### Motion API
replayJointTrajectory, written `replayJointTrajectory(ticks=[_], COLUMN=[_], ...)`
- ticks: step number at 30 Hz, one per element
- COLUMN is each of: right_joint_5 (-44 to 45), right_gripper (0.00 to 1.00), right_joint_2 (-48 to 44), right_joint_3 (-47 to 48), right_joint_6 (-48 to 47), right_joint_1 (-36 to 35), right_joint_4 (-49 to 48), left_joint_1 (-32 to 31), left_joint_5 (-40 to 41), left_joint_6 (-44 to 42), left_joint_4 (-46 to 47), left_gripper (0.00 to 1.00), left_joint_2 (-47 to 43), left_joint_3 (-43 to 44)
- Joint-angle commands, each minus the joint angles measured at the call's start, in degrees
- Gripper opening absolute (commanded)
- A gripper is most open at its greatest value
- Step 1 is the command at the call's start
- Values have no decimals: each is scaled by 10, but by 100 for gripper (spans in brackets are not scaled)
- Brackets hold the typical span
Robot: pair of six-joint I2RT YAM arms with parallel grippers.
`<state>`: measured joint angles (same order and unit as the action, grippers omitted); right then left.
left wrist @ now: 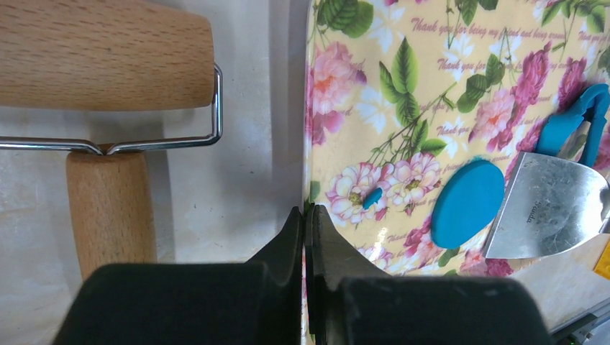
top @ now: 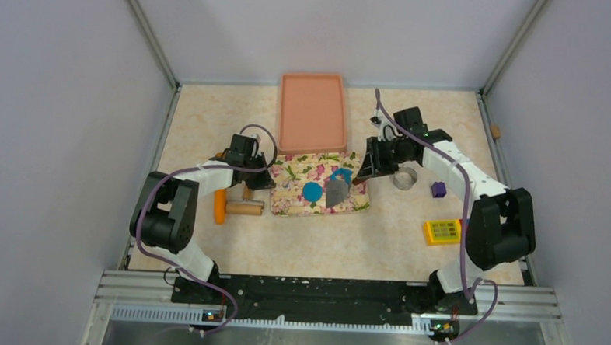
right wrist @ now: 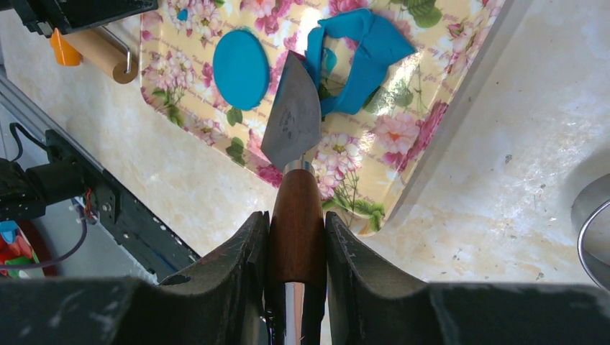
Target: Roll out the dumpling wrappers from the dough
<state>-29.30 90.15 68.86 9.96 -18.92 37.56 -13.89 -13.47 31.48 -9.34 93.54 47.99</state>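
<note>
A round blue dumpling wrapper (top: 312, 191) lies on the floral tray (top: 293, 199), also in the right wrist view (right wrist: 241, 68). A ragged blue dough scrap (right wrist: 360, 57) lies folded beside it, with a tiny blue crumb (left wrist: 372, 198) to the left. My right gripper (right wrist: 297, 219) is shut on the wooden handle of a metal scraper (right wrist: 293, 118), whose blade rests on the tray between wrapper and scrap. My left gripper (left wrist: 307, 215) is shut on the tray's left edge.
A wooden rolling pin (top: 244, 208) lies left of the tray. A pink tray (top: 313, 113) stands behind. A metal ring cutter (top: 405, 178), a purple block (top: 438, 189) and a yellow toy brick (top: 442, 231) lie to the right.
</note>
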Motion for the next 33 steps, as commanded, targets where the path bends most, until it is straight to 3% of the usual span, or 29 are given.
replayJointTrajectory(ticks=[1,33], right_joint_5=[3,-15], right_gripper=[0,0], right_joint_2=[10,83], right_joint_3=[36,34], right_joint_6=[-12,-88], right_joint_1=[-7,1], right_joint_4=[-6,-21], left_joint_1=[4,4], left_joint_5=[19,9], left_joint_6=[2,-2], left_joint_4=[20,33], left_gripper=[0,0], left_joint_2=[9,9], left_joint_3=[-14,-19])
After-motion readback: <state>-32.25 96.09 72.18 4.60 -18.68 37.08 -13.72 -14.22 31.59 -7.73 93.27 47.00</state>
